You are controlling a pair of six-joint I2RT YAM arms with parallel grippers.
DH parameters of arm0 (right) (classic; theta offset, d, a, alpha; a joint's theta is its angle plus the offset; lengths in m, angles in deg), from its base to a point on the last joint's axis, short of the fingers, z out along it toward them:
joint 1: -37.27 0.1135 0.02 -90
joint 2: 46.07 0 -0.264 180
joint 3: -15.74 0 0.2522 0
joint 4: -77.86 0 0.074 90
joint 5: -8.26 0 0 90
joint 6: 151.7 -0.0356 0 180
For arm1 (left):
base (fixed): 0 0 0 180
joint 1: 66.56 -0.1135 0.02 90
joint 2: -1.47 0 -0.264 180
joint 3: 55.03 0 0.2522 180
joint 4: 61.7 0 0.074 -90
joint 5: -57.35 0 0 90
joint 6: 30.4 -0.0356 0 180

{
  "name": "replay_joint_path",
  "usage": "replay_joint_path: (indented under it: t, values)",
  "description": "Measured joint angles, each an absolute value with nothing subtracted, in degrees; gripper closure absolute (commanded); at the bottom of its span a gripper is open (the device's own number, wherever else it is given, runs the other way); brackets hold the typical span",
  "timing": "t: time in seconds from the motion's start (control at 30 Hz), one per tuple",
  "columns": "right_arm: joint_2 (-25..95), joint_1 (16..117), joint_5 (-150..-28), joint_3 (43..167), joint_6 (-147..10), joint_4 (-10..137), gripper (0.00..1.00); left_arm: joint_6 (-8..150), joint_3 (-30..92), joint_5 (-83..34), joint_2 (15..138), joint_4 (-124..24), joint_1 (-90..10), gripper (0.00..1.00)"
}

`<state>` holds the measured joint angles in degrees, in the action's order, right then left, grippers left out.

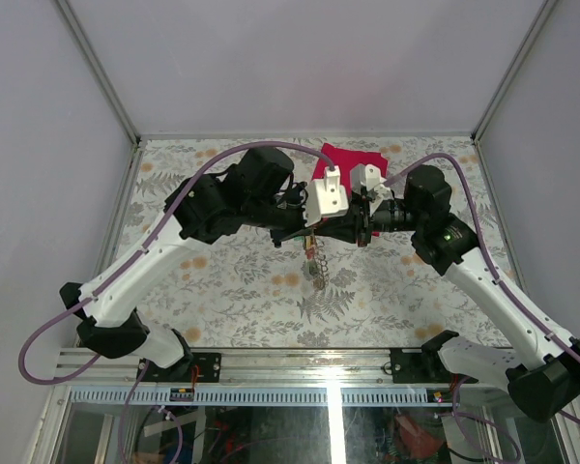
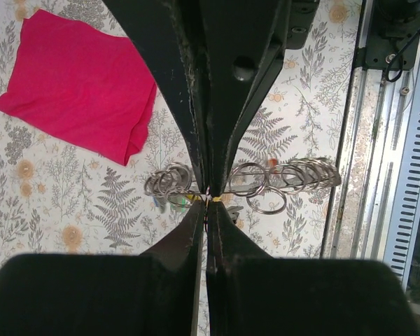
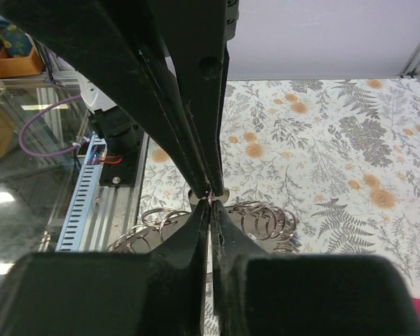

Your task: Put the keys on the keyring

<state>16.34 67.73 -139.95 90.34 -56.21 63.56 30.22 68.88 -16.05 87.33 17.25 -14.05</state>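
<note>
Jaws of left gripper (image 2: pixel 208 199) and right gripper (image 3: pixel 210 197) are shut at the keyring (image 2: pixel 304 173) (grip on it unclear).

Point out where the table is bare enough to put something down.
Bare: the strip of table along the near rail, and a smaller patch left of the red cloth. Crowded: the centre, where the left gripper and right gripper meet at the keyring bunch.

The grey metal wire rings (image 2: pixel 287 178) hung above the fern-patterned table (image 1: pixel 222 290), under the left gripper (image 2: pixel 207 199) and the right gripper (image 3: pixel 210 198). The red folded cloth (image 1: pixel 353 159) lay behind them, near the far edge.
</note>
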Motion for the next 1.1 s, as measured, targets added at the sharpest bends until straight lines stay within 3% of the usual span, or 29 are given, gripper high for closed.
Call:
replay_joint_path:
  t: [0.1,0.33,0.47,0.73,1.1]
  values:
    - [16.3,67.8,-140.2,90.4,-56.5,63.6,1.00,30.2,68.9,-16.2,87.1,17.2,-14.1,0.99]
    - [15.4,68.0,-140.3,90.6,-58.3,65.0,1.00,30.5,64.3,-15.9,82.0,12.0,-13.8,0.76]
    - [13.7,68.0,-140.2,90.3,-59.6,65.6,1.00,31.6,60.9,-15.3,76.5,6.9,-13.8,0.69]
    - [9.1,68.0,-139.5,90.2,-61.2,68.0,1.00,34.9,55.6,-11.3,72.3,-2.2,-15.3,0.66]
    - [6.1,68.0,-137.7,89.6,-63.2,71.4,1.00,44.0,44.9,5.2,70.2,-16.6,-26.0,0.64]
